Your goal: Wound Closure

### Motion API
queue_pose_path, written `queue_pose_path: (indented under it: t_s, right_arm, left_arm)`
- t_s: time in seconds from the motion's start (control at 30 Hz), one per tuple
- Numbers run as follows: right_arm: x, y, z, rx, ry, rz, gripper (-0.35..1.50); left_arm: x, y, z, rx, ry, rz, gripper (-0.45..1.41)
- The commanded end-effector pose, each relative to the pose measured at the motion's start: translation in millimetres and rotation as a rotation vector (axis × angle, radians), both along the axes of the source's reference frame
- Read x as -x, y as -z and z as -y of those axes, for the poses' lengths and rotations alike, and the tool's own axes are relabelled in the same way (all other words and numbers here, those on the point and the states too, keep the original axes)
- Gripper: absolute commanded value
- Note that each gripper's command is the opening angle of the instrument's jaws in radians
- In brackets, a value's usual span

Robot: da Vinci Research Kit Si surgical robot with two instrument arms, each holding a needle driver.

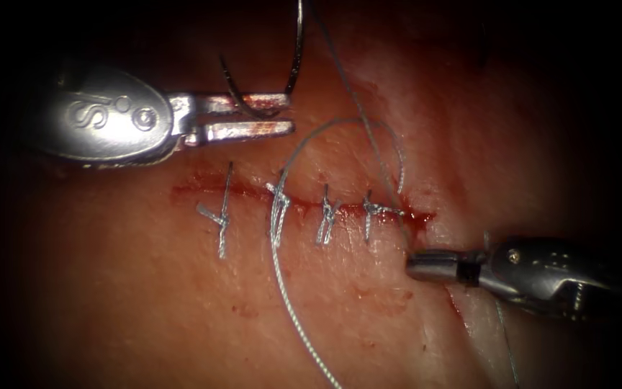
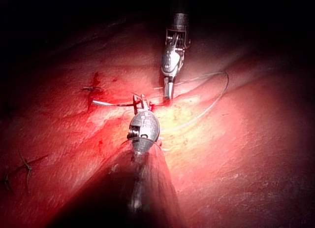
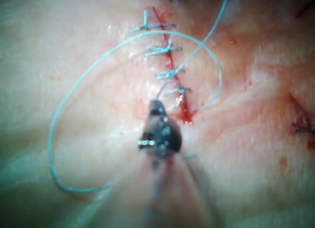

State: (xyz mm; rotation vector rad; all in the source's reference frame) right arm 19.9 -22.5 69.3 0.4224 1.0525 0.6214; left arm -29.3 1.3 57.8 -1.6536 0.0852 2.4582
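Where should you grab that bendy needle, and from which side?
Probably grab the needle by its long arm rising above the left gripper, coming from the right: the left gripper pinches the curve's bottom, clear of the tissue, so that arm stands free. The right gripper holds thread.

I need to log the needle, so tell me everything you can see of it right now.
The needle is a thin, dark, curved wire of metal look. The left tool holds it at the bottom of its curve, in the upper jaw's tip, above the cut. Its arc rises clear of the tissue, not in it. Thread runs beside it.
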Motion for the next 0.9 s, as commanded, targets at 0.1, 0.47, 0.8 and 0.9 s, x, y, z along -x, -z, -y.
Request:
queue_pose_path:
  t_s: [0.1, 0.47, 0.8, 0.9]
  right_arm:
    - [-0.6, 5.3, 0.8, -0.015, 0.003, -0.048, -0.35]
    - [-2.9, 16.5, -1.6, 0.061, 0.033, -0.143, -0.35]
    - [-1.6, 11.0, -1.0, 0.183, 0.027, -0.114, 1.3]
    - [-0.6, 7.7, -0.6, 0.206, 0.028, -0.052, 1.31]
  left_arm:
    - [0.8, -1.6, 0.6, 0.009, -0.009, 0.007, -0.45]
    - [1.0, -1.5, 0.9, 0.007, -0.016, 0.013, -0.45]
    - [-2.6, -2.7, -1.1, 0.023, 0.021, 0.001, -0.45]
    - [-3.8, -3.5, -1.6, 0.027, 0.051, -0.017, -0.45]
